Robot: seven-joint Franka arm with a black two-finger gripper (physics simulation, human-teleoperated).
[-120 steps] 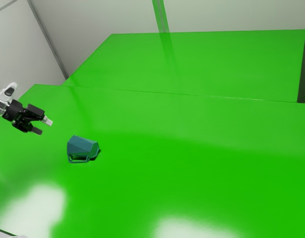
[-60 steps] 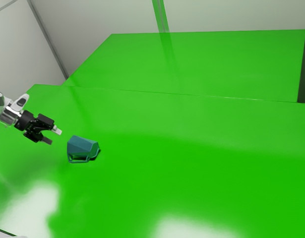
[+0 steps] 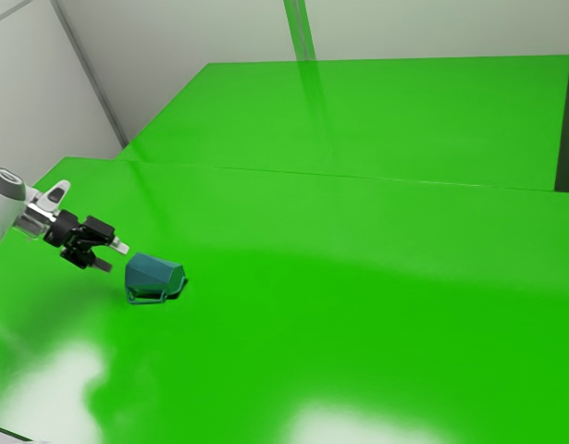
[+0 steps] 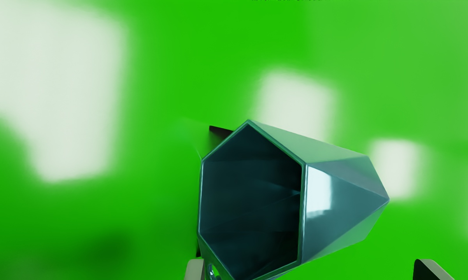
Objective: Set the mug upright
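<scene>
Currently the teal, faceted, glossy mug point(image 3: 154, 271) lies on its side on the shiny green tabletop point(image 3: 358, 324), toward the exterior view's left. Just beside it, the black two-finger tool point(image 3: 113, 257) is open, its fingertips well apart with nothing gripped. In the wrist view, the mug's dark, six-sided mouth point(image 4: 251, 202) faces the hand, partly turned aside, with one fingertip near its rim.

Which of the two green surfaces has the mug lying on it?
The front green surface, nearer the exterior camera: the mug lies there on its side. The rear green surface is behind it.
</scene>
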